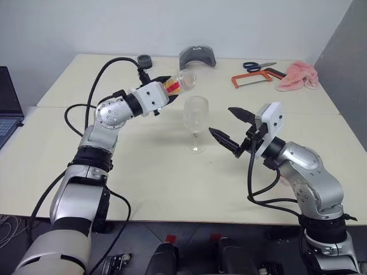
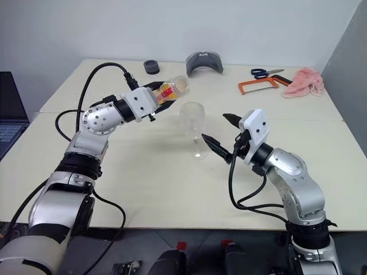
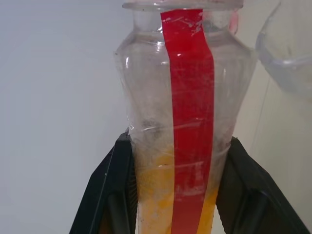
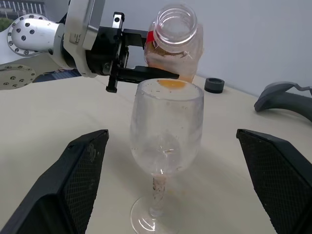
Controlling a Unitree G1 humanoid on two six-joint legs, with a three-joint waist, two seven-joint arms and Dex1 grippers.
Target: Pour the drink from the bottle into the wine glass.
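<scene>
The bottle (image 1: pixel 178 84) is clear plastic with a red stripe down its side and orange drink (image 3: pixel 156 204) pooled at its base end; its mouth is open, no cap on it. It sits in the upper middle of the left eye view, lying nearly level with its long axis running left to right, mouth toward the right and just above the rim of the glass (image 1: pixel 195 123). The left hand (image 1: pixel 166 94) is clamped tight on the bottle's lower body, which hides that part. The glass stands upright at the centre of the counter (image 1: pixel 143 172), clear and stemmed, its bowl smeared; whether any drink lies in it is hard to make out. The right hand (image 1: pixel 232 130), right of centre, has its fingers spread wide and holds nothing, close beside the glass without touching it.
</scene>
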